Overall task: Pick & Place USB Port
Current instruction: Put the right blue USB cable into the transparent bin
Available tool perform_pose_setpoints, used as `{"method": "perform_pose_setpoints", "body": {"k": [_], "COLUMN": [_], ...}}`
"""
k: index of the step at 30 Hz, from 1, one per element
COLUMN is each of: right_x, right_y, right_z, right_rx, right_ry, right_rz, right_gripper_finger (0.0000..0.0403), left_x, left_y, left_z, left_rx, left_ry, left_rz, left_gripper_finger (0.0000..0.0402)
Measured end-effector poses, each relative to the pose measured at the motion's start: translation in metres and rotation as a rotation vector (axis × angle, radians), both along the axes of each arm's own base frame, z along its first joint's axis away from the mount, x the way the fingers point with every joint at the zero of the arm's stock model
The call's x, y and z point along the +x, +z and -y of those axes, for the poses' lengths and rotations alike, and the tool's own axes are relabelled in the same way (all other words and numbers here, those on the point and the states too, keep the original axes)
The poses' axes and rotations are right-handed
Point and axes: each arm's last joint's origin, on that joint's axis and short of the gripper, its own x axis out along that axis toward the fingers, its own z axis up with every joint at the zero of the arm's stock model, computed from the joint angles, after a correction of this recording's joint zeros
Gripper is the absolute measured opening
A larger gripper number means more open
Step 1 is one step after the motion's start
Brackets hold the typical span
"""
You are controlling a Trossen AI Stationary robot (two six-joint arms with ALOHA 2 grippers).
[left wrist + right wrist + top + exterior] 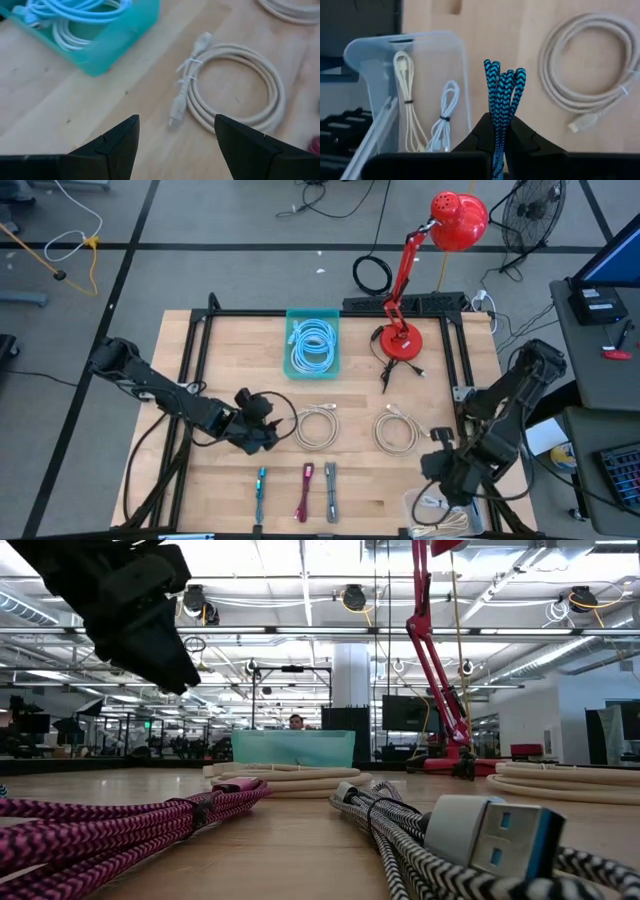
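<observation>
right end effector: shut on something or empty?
Shut on the blue cable: right end effector pinches its folded loops, beside the clear bin.

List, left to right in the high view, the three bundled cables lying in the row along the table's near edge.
Blue braided cable bundle → pink braided cable bundle → grey-and-white braided cable bundle.

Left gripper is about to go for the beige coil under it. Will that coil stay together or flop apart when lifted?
The beige coil probably lifts as one bundle: a tie binds its loops. The untied side may sag, since the cable looks thin and soft. Its loose plug end will likely dangle. The open left gripper hangs short of that end.
</observation>
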Motion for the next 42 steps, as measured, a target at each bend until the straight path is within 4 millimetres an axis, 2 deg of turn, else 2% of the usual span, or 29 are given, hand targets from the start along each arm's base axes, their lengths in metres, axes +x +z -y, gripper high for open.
{"method": "perform_pose_setpoints", "body": {"k": [4, 11, 17, 24, 35, 42], "right_x": [-0.005, 0.0, -0.001, 0.007, 0.004, -0.002], "right_y": [-0.001, -0.004, -0.016, -0.021, -0.024, -0.041], "right_z": [-0.008, -0.028, -0.042, -0.071, -0.073, -0.071], "right_rx": [0.025, 0.127, 0.16, 0.304, 0.282, 0.278], "right_ry": [0.057, 0.158, 0.188, 0.257, 0.209, 0.128], "right_rz": [-0.014, 0.034, -0.046, 0.041, 0.043, -0.041], "right_gripper_finger": [0.0009, 0.0009, 0.0009, 0.0009, 0.0009, 0.0009], "left_x": [0.005, 0.017, 0.029, 0.033, 0.034, 0.034], "left_y": [0.002, 0.009, 0.016, 0.019, 0.02, 0.02], "left_z": [-0.006, -0.021, -0.034, -0.038, -0.035, -0.035], "left_rx": [0.006, 0.011, 0.017, 0.01, 0.02, 0.037], "left_ry": [0.073, 0.162, 0.186, 0.197, 0.172, 0.156], "left_rz": [0.065, 0.172, 0.25, 0.292, 0.294, 0.282], "left_gripper_finger": [0.0262, 0.0262, 0.0262, 0.0262, 0.0262, 0.0262]}}
